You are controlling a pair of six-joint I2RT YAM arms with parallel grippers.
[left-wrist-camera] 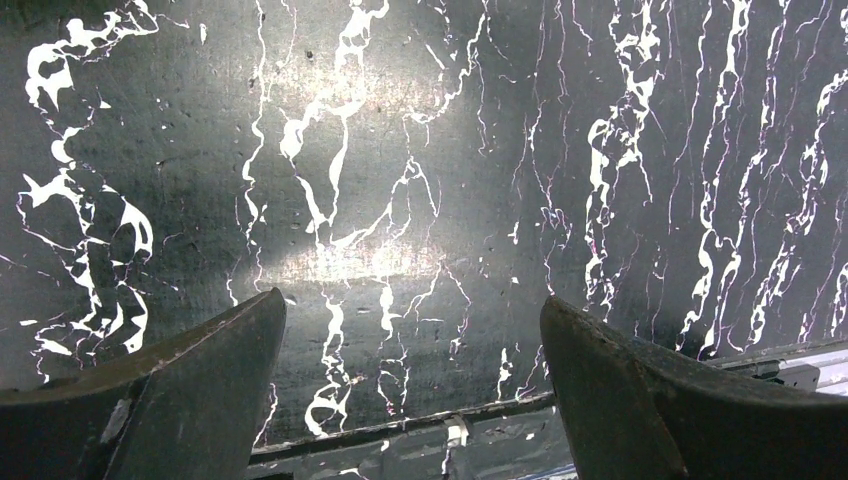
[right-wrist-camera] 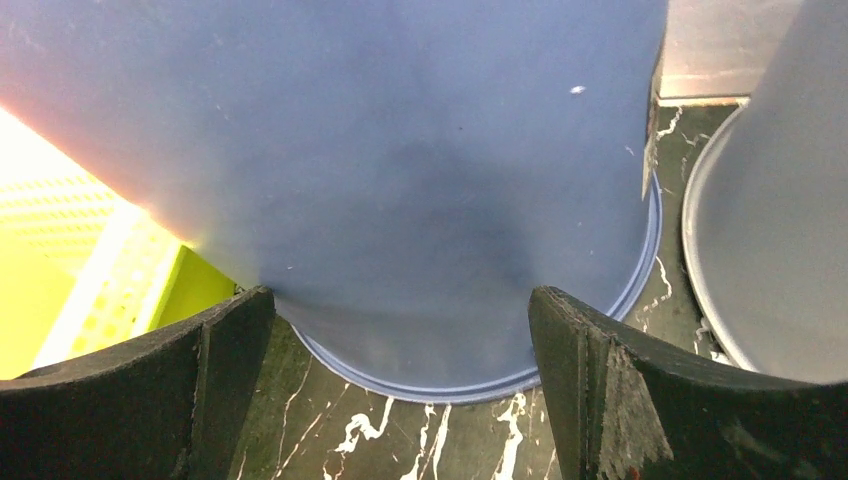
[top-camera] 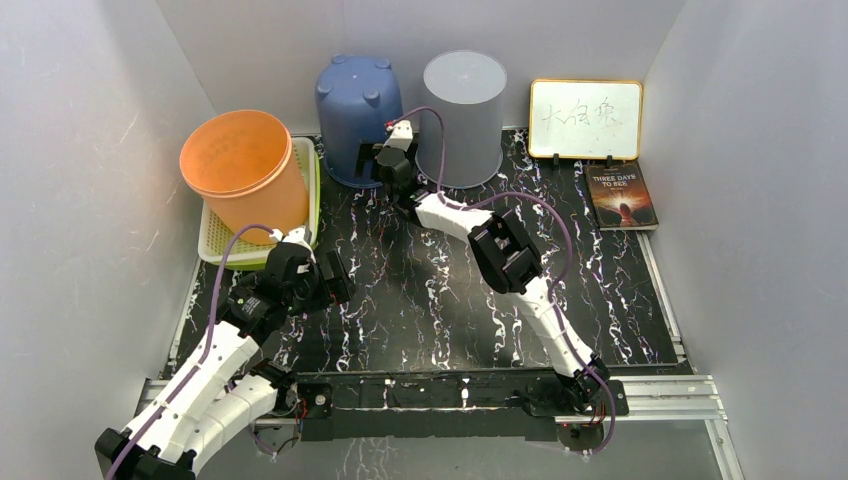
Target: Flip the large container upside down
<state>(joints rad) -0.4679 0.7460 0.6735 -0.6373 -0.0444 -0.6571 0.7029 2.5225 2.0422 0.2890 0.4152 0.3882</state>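
Apparently blue container (top-camera: 358, 118) stood mouth-down at the back of the table (top-camera: 420, 290), axis vertical | right gripper (top-camera: 372, 165) just in front of its near wall, jaws wide, empty | left gripper (top-camera: 335, 278) well apart, jaws wide, empty

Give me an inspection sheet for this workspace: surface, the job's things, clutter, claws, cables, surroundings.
Surface: black marbled table, no damage seen.
Job's things: blue container stands mouth down, rim on the table.
Clutter: orange bucket mouth up in a green tray; grey container mouth down beside the blue one; whiteboard; book.
Claws: right claw open, facing the blue container's wall, not gripping; left claw open over bare table, empty.
Cables: purple cables loop along both arms, no snag seen.
Surroundings: grey walls on three sides; metal rail at the near edge.
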